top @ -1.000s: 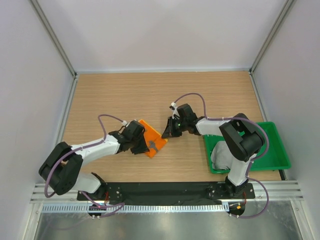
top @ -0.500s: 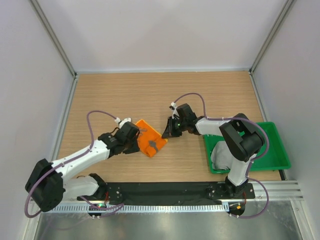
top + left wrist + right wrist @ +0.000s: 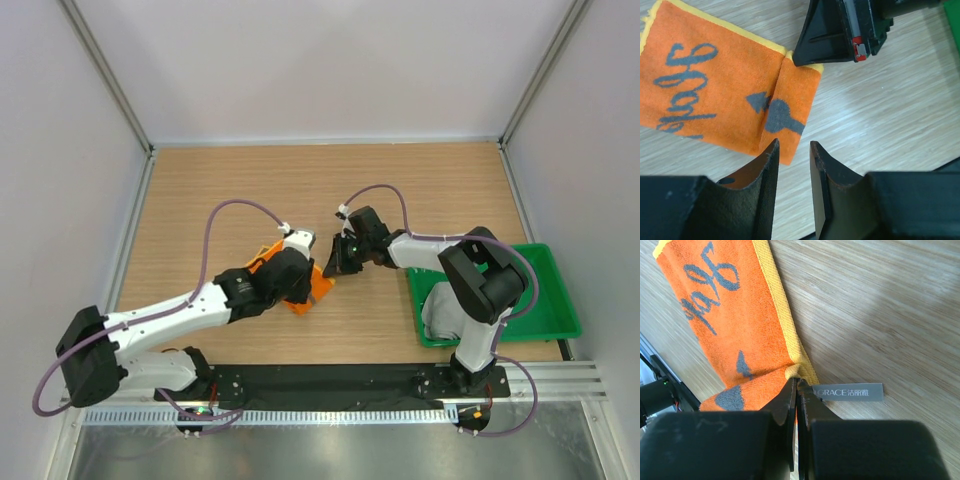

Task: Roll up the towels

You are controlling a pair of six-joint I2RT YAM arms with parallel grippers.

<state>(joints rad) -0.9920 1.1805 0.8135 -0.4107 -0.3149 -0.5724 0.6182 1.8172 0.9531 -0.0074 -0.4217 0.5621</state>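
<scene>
The orange towel (image 3: 715, 90) with grey print and yellow edges lies flat on the wooden table, back side up, with a narrow strip folded over at its right end. It also shows in the top view (image 3: 320, 289) and in the right wrist view (image 3: 735, 315). My right gripper (image 3: 797, 384) is shut on the towel's yellow edge at the fold, seen in the top view (image 3: 333, 268). My left gripper (image 3: 793, 147) is open and empty, hovering over the towel's near edge (image 3: 308, 281). The light grey towel (image 3: 440, 310) lies bunched in the green tray.
The green tray (image 3: 548, 295) sits at the right near edge of the table. A grey label tag (image 3: 850, 391) sticks out from the towel beside my right fingers. White walls enclose the table on three sides.
My left arm has swung right and lifted, moving its gripper from the towel's left end to above its right part. The right gripper and the towel have stayed put.
</scene>
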